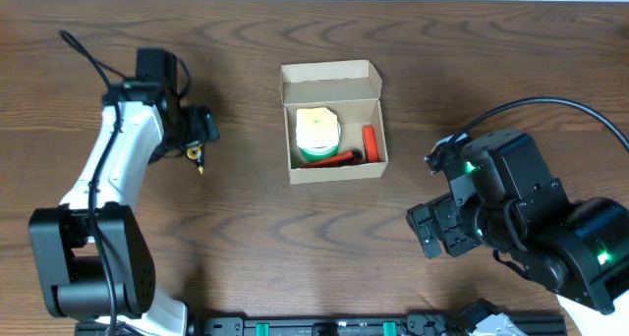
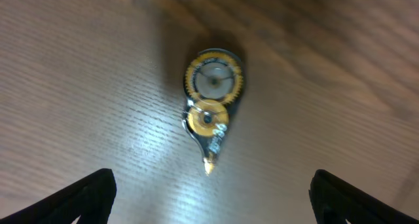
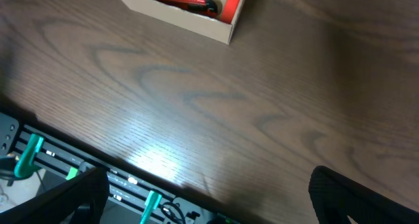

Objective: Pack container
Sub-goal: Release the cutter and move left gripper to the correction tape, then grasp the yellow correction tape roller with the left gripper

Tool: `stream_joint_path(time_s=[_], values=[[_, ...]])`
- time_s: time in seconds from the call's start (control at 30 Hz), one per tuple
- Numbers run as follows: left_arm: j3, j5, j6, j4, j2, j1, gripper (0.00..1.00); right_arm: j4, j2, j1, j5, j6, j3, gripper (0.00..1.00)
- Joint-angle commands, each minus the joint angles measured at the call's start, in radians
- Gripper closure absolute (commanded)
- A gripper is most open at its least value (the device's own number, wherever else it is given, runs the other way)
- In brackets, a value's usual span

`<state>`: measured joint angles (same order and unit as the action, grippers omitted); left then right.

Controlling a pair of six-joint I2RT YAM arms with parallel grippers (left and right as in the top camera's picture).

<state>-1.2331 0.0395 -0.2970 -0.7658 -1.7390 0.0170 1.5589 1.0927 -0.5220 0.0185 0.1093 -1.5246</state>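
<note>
Hovering close over a yellow correction-tape dispenser (image 2: 211, 103) at left of frame, with the left pincer (image 2: 213, 199) spread wide and gripping nothing. Looks like the pickup step: needs lowering straight down, closing across the dispenser's body, then carrying it rightward. On to centre: container (image 1: 331, 84), upper middle, flap folded back, holding a white-and-green roll (image 1: 317, 132) and red bits (image 1: 370, 141). Further right and lower: right pincer (image 3: 216, 199), equally wide, empty, well apart from the box. Underneath it all, dark wood-grain table (image 1: 246, 238); only a white strip visible of the room.

Yellow tape dispenser (image 2: 211, 109) — flat on the wooden table (image 1: 246, 238).
</note>
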Motion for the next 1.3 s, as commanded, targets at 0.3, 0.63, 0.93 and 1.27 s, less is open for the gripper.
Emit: stream_joint_path(time_s=[0.3, 0.63, 0.93, 1.27], values=[[0.141, -0.072, -0.002, 0.257, -0.007, 0.0, 0.05, 0.001, 0.0, 0.005, 0.007, -0.013, 0.0, 0.01], [0.211, -0.073, -0.002, 0.356, -0.008, 0.0, 0.05, 0.001, 0.0, 0.005, 0.007, -0.013, 0.0, 0.01], [0.232, -0.047, 0.014, 0.444, -0.074, 0.0, 0.04, 0.001, 0.0, 0.005, 0.007, -0.013, 0.0, 0.01], [0.232, -0.047, 0.031, 0.465, -0.112, 0.0, 0.0, 0.001, 0.0, 0.005, 0.007, -0.013, 0.0, 0.01]])
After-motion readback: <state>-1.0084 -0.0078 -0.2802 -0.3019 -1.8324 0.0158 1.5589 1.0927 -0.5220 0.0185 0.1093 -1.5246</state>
